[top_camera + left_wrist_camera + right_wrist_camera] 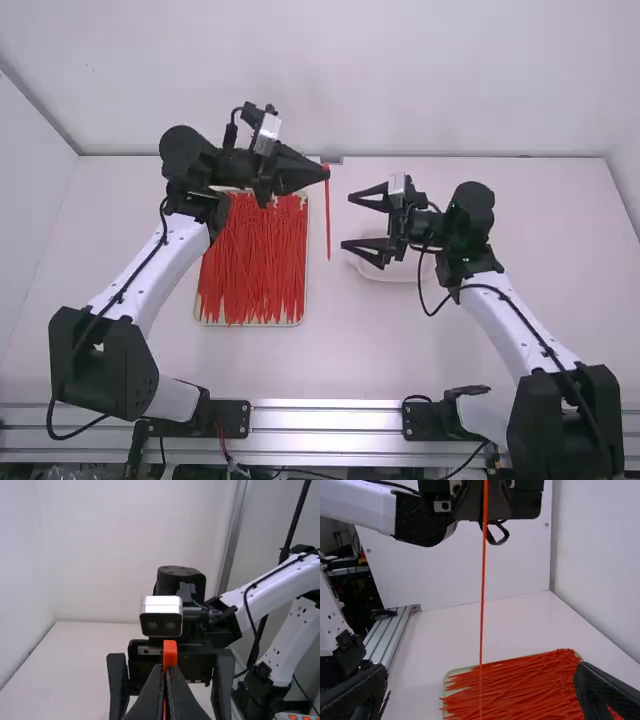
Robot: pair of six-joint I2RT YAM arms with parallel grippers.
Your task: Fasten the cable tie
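HANDLING: red cable tie [327, 222] judged light, thin, springy and slick; take hold low on the free tail for threading | LOCATION: hangs tail-down just beside the tray [250, 322] of spare ties [255, 262], on its right-arm side | LEFT: left gripper [322, 176] pinched closed on the tie's head, arm arched over the tray's far end | RIGHT: right gripper [348, 222] spread wide, holding nothing, facing the tie from the side away from the tray

My left arm [160, 255] climbs from the lower left toward upper centre in the high view. There my left fingers [303, 173] point right, pressed together on the red cable tie [327, 220]. My right arm [510, 320] bends in from the lower right. My right fingers [368, 196] face left, spread wide.
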